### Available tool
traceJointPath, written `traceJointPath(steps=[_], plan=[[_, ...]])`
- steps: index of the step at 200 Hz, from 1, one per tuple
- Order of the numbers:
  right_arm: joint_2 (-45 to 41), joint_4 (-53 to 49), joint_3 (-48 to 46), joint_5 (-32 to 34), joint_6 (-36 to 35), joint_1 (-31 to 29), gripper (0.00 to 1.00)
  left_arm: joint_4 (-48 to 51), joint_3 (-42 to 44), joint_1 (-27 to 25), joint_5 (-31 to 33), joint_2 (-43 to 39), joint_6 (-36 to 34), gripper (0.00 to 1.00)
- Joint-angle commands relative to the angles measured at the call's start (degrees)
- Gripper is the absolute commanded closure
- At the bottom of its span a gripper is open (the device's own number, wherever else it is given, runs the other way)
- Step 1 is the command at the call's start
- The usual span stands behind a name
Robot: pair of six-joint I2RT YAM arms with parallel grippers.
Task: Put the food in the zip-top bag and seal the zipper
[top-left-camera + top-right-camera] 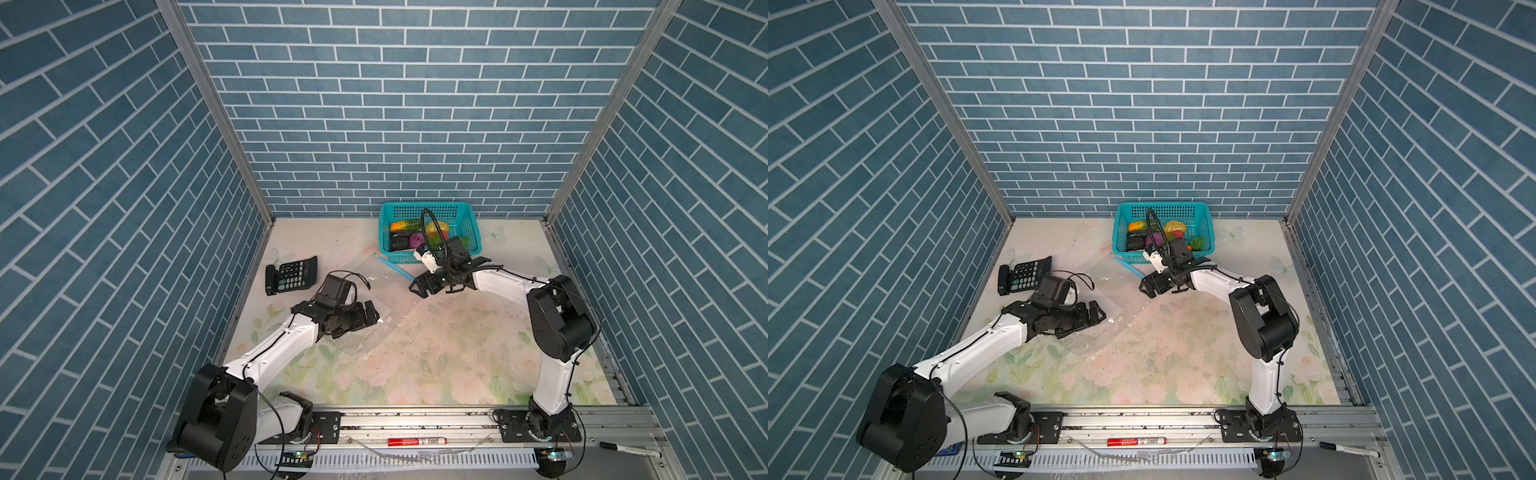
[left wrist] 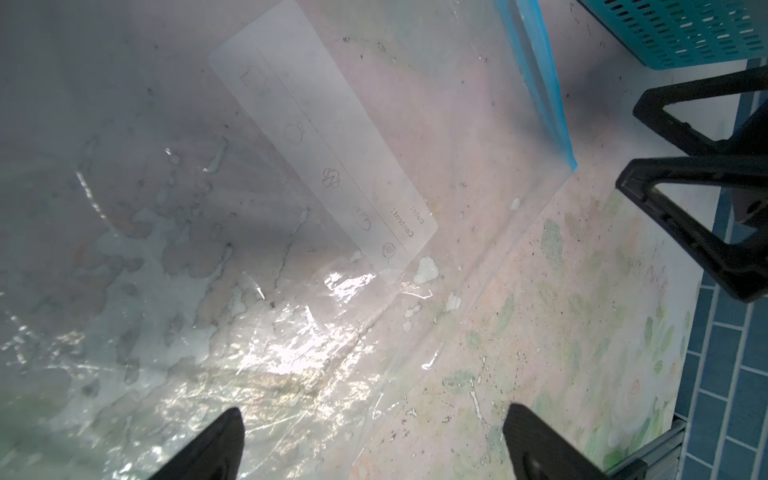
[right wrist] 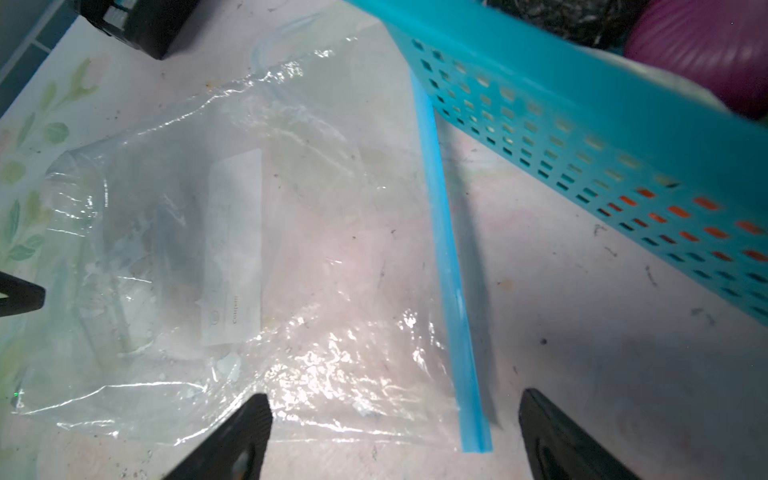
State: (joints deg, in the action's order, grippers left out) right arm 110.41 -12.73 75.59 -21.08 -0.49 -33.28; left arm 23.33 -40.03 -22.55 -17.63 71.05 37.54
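Observation:
The clear zip-top bag [image 1: 374,299] [image 1: 1113,297] lies flat on the floral table, white label [image 2: 324,141] up. Its light-blue zipper [image 1: 395,268] [image 3: 444,249] runs along the edge nearest the teal basket [image 1: 469,208]. The food is in that basket: an orange-green piece [image 1: 405,225], yellow fruit [image 1: 441,226], purple onion [image 1: 415,239] [image 3: 698,45] and dark eggplant [image 1: 401,242]. My left gripper [image 1: 372,313] [image 2: 374,440] hangs open over the bag's near left part, holding nothing. My right gripper [image 1: 417,289] [image 3: 395,436] is open and empty above the zipper's near end.
A black desk telephone lies at the table's left edge. A red marker [image 1: 417,441] and a black marker [image 1: 627,449] rest on the front rail. Brick-patterned walls close in the left, back and right sides.

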Motion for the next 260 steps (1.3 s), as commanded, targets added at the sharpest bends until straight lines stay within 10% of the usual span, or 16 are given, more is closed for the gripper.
traceJointPath(steps=[1,91,260], plan=[[2.5,-3.3,3.8,-0.2,-3.4,0.3,0.05,-1.8,1.7,-0.3,2.4,0.7,-0.6,0.01],[8.1,-7.2,5.3,-5.3,-3.7,-1.1,0.12,-4.4,0.3,1.2,5.0,5.6,-3.1,0.01],[-10.1,10.3,-21.1,-6.6,13.9,-12.1,0.39,-10.7,-6.6,1.6,5.4,14.8,-8.6,0.01]])
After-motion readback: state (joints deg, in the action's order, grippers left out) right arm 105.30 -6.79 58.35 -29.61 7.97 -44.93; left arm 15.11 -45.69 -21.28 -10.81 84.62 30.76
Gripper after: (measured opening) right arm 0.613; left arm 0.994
